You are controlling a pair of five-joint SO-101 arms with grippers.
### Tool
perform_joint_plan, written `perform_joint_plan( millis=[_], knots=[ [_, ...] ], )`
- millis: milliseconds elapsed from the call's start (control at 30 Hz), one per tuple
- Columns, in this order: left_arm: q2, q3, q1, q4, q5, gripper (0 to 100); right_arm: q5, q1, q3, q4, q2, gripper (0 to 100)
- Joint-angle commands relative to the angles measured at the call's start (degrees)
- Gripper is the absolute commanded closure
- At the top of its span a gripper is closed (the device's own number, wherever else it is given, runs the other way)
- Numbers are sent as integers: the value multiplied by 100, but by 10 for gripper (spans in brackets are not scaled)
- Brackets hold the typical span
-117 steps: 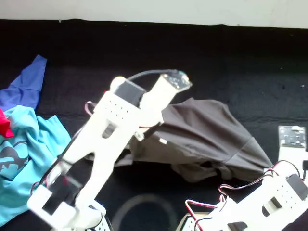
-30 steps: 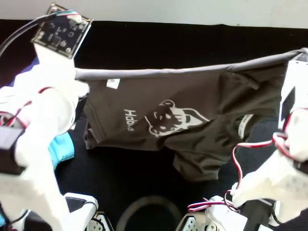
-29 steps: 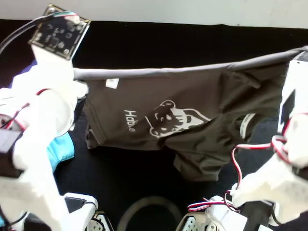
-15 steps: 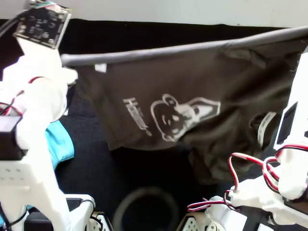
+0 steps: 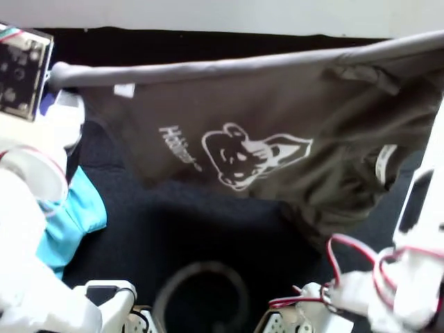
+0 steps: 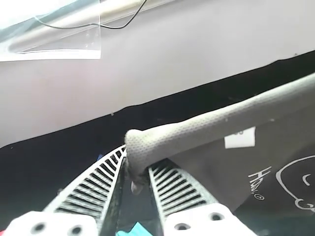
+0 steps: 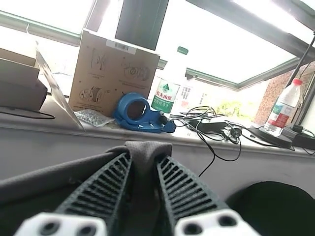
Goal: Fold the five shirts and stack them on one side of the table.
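Grey shirt (image 5: 291,104) hangs stretched in the air above the black table (image 5: 208,236), one side edge pulled taut, printed side towards the high camera. The left gripper (image 6: 134,169) is clamped on one hem corner and the right gripper (image 7: 142,160) pinches the shoulder or sleeve end. This looks like spreading before the fold; next it needs lowering flat without bunching. Seconds ago it lay crumpled on the table; it now sits higher and wider. A teal shirt (image 5: 69,222) lies beside it.

The bear-print shirt (image 5: 243,125) spans from left claw (image 6: 135,172) to right claw (image 7: 142,157) above the tabletop (image 5: 208,229); another shirt (image 5: 69,222) lies on it at the left.
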Motion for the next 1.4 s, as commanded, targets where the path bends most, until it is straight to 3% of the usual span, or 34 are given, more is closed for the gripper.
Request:
perform_joint_plan(
  millis=[0, 267, 500, 700, 800, 1067, 1367],
  knots=[
    [-22, -347, -136, 132, 44, 992, -53, -277, -92, 207, -444, 992],
    [-901, -40, -119, 132, 44, 992, -44, -365, -84, 435, -1015, 992],
    [-1033, 1103, -127, 62, 18, 992, -44, -365, 303, 277, -453, 992],
    [-558, 3143, -127, -1011, -185, 992, -44, -374, 1393, -286, 629, 992],
    [31, 3565, -92, -1433, -220, 992, -18, -382, 1947, -637, 1262, 992],
    [1921, 3134, 119, -2259, -211, 992, -18, -866, 2536, -971, 2976, 992],
    [3934, -92, 92, -1600, -290, 992, -35, -1253, 1429, -1253, 3820, 992]
  ],
)
